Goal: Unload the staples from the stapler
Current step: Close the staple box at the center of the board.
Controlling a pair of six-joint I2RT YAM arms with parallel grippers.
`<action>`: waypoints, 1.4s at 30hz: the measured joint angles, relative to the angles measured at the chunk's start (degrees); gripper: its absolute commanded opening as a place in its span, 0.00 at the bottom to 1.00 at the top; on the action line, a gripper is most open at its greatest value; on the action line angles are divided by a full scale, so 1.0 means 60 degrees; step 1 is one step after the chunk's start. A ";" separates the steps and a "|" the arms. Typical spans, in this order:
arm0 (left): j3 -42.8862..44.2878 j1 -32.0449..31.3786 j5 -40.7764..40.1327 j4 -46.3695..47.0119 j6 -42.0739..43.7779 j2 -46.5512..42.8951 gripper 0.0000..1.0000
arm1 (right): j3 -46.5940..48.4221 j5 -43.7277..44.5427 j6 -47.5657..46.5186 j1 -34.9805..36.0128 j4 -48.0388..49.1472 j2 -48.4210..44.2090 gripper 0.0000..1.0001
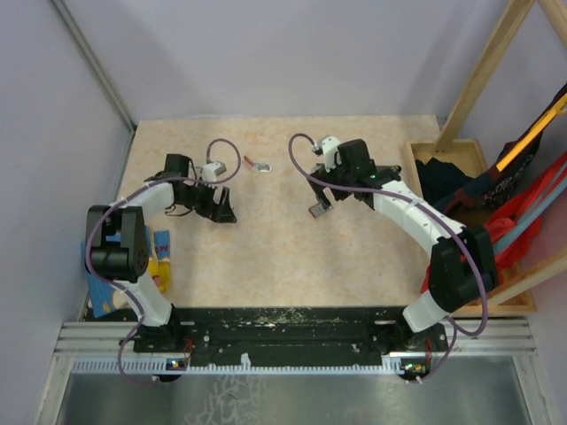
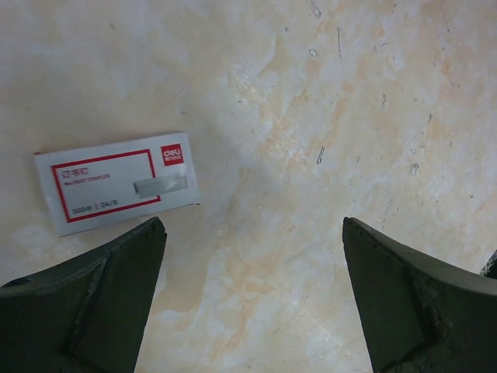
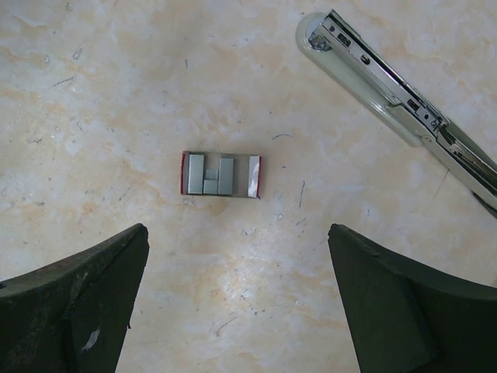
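right wrist view: the right gripper (image 3: 238, 233) is hovering wide open and empty over a marbled beige table (image 3: 93, 93). just ahead of its fingers, grey staples (image 3: 211, 174) are lying in short strips inside a small tray (image 3: 254, 177) with red ends. the stapler (image 3: 404, 101) is lying apart from them at the upper right, running off the edge of the view with its metal channel facing up. whether any strips are sitting in that channel is too small to tell.

left wrist view: the left gripper (image 2: 253, 233) is hanging open and empty too, near a white staple box (image 2: 116, 183) with a red label.

to do this step well, the right gripper would probably need to swing toward the stapler, turning so its fingers cross the slim body. it should come down gently, steering clear of the loose strips.

overhead view: pale walls are enclosing the table, with a wooden frame (image 1: 483, 80) and red straps (image 1: 532, 204) on the right.
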 measured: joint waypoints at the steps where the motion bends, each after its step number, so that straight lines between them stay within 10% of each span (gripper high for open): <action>1: 0.0106 0.0062 0.0000 -0.0066 -0.0007 -0.0033 1.00 | 0.0000 -0.0004 0.0000 0.0000 -0.0004 0.0004 0.99; 11: 0.1264 0.1271 0.0317 -0.0004 -0.0430 0.0087 0.98 | 0.0000 -0.0066 0.0007 -0.0058 -0.0007 0.0157 0.99; 22: 0.1479 0.1377 0.0696 0.0182 -0.0922 0.1443 0.75 | -0.0004 -0.0124 0.0007 -0.0062 -0.0018 0.0539 0.98; 42: 0.1239 0.1137 0.1308 0.0412 -0.0892 0.1701 0.73 | -0.0007 -0.0492 0.0098 -0.0244 -0.0069 0.1122 0.95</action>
